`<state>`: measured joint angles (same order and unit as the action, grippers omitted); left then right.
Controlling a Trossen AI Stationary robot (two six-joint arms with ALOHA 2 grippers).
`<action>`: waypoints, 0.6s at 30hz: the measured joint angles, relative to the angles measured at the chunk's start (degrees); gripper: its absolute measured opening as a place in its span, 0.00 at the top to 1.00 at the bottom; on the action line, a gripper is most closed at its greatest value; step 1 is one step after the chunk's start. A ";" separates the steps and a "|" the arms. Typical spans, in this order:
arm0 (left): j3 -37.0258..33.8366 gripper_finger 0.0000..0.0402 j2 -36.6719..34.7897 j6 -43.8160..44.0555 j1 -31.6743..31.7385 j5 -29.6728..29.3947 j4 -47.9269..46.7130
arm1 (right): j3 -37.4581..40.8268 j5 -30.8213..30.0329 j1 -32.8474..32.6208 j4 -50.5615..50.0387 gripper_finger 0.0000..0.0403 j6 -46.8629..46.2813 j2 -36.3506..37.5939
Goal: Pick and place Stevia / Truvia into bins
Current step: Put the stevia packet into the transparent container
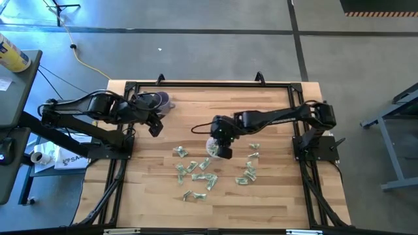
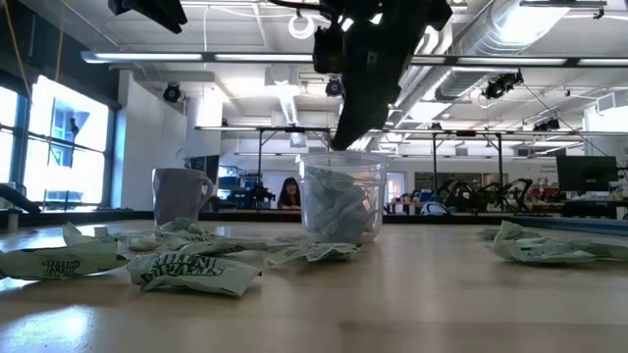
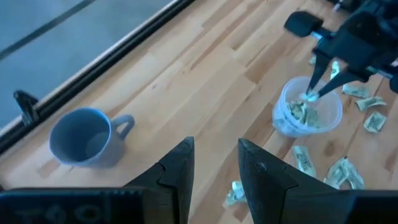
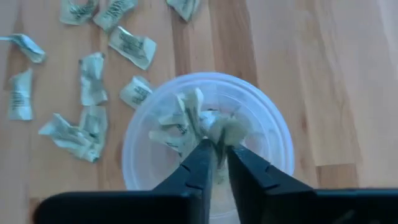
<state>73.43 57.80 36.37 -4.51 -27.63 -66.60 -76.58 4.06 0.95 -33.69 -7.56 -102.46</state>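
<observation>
The clear plastic cup (image 1: 211, 146) (image 2: 341, 201) stands on its base mid-table with several green-and-white sachets inside. More sachets (image 1: 196, 173) (image 2: 186, 270) lie flat and crumpled on the wood toward the near edge, and a smaller group (image 1: 250, 166) lies to the cup's right. My right gripper (image 4: 214, 149) (image 3: 311, 93) hangs over the cup's mouth, fingers pointing down, shut on a sachet. My left gripper (image 3: 214, 155) (image 1: 155, 129) is open and hovers above bare table, just on the near side of the purple mug. My right gripper pinches a crumpled sachet (image 4: 225, 132) between its two fingertips, coming from above and pointing down into the cup's mouth. The sachet sits at the fingers' free ends, about level with the cup's rim (image 4: 273, 118), above the sachets in the cup.
A purple mug with a handle (image 1: 160, 101) (image 3: 87, 137) stands near the table's far left corner, close to my left arm. A black frame rail (image 1: 209, 83) runs along the far edge. Bare wood lies between mug and cup and along the near edge.
</observation>
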 joint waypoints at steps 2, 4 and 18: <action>-0.04 0.61 0.00 2.42 0.00 0.10 -0.40 | 1.16 -1.67 -0.38 1.05 0.83 0.12 0.05; -0.04 0.61 0.01 4.82 0.00 0.38 -0.55 | 1.74 -2.11 -0.73 2.19 0.78 0.15 -0.10; -0.02 0.61 2.77 12.00 -6.12 -0.50 3.71 | 1.88 -3.47 -3.65 2.67 0.67 2.04 -1.44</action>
<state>73.40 60.57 48.36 -10.63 -28.13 -62.89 -74.70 0.59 -2.70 -31.02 -5.52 -103.90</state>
